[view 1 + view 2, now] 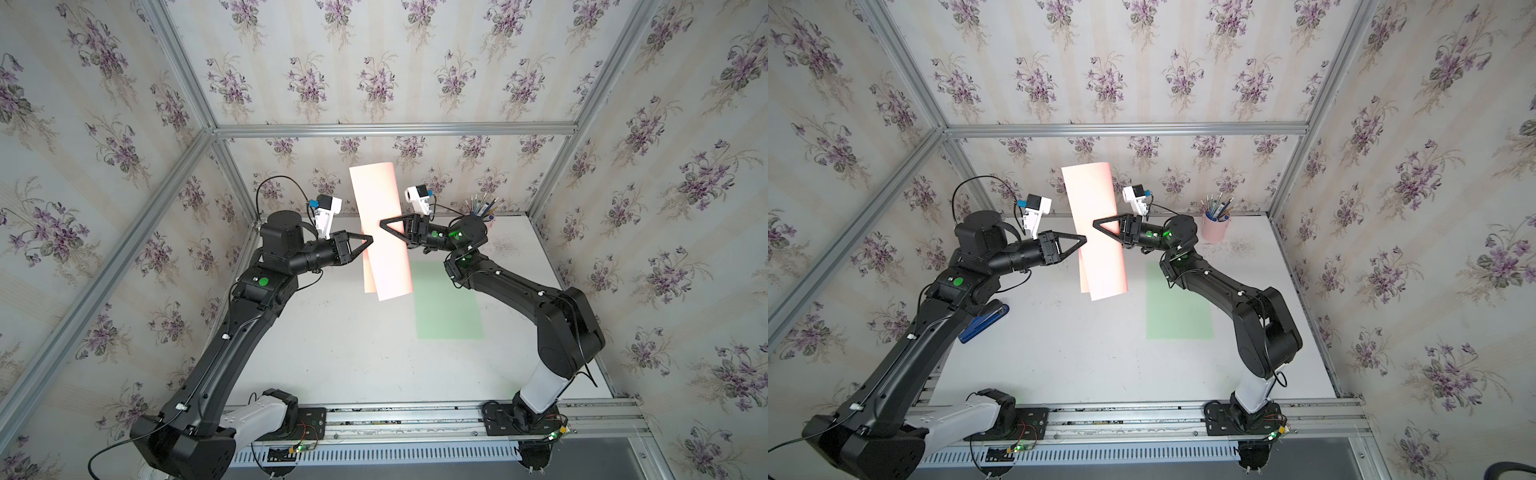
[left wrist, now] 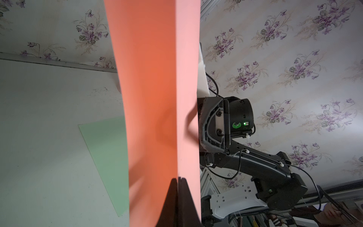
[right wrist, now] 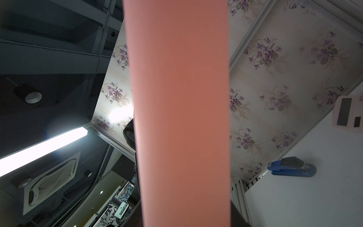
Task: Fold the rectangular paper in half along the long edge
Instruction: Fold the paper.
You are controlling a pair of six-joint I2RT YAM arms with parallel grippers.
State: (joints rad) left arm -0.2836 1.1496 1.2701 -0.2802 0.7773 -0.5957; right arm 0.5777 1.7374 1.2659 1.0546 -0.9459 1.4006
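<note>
The salmon-pink rectangular paper [image 1: 376,191] [image 1: 1090,191] hangs upright above the table in both top views, bent over on itself into a long loop. My left gripper [image 1: 371,240] [image 1: 1085,238] is shut on the paper's edges at mid-height; the left wrist view shows its jaws pressed together [image 2: 178,177] on the sheet [image 2: 157,78]. My right gripper [image 1: 381,223] [image 1: 1095,223] comes from the opposite side, its jaws partly closed around the rounded bend. In the right wrist view the paper [image 3: 176,98] fills the whole gap between the right gripper's [image 3: 184,216] fingers.
A pale green sheet [image 1: 449,303] [image 1: 1179,303] [image 2: 104,157] lies flat on the white table [image 1: 332,353], right of centre. A pink cup of pens [image 1: 1214,228] stands at the back right. A blue stapler [image 1: 984,322] [image 3: 290,167] lies at the left under my left arm.
</note>
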